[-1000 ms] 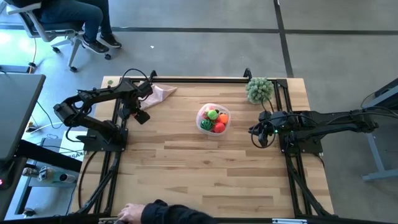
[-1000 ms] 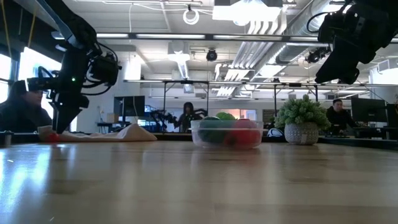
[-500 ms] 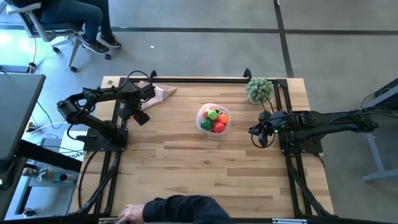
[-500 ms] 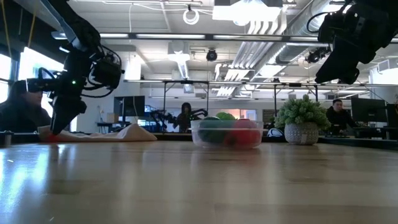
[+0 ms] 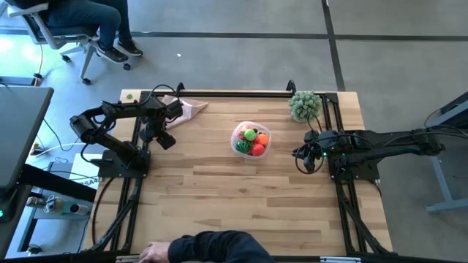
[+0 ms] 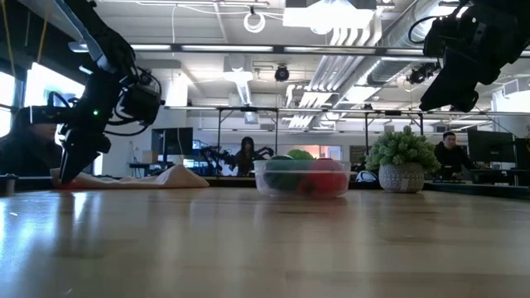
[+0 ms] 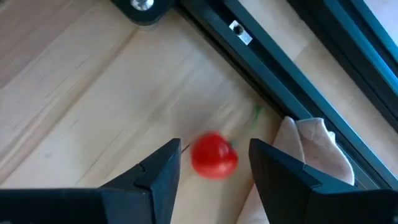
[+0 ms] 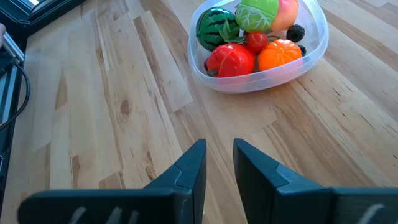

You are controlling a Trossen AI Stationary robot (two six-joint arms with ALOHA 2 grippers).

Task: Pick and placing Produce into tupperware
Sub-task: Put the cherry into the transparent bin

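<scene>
A small red piece of produce (image 7: 213, 155) lies on the wood at the table's far left, beside the beige cloth (image 7: 311, 155). My left gripper (image 7: 214, 171) points steeply down over it, open, with one finger on each side and a small gap to each. The tupperware (image 5: 251, 139) stands mid-table and holds a striped green ball (image 8: 217, 26), a red piece (image 8: 231, 59), an orange ball (image 8: 279, 55) and a green one (image 8: 256, 14). My right gripper (image 8: 219, 168) hangs above the table to its right, fingers a narrow gap apart, nothing between them.
A bushy pale-green plant (image 5: 305, 104) in a pot stands at the far right. The cloth (image 5: 189, 108) lies against the dark frame rail (image 7: 280, 68) along the far edge. A person's arm and hand (image 5: 212, 248) reach in at the near edge.
My left gripper has tipped a little and its fingertips have sunk toward the table's left edge, down beside the cloth. The person at the near edge has leaned farther in.
</scene>
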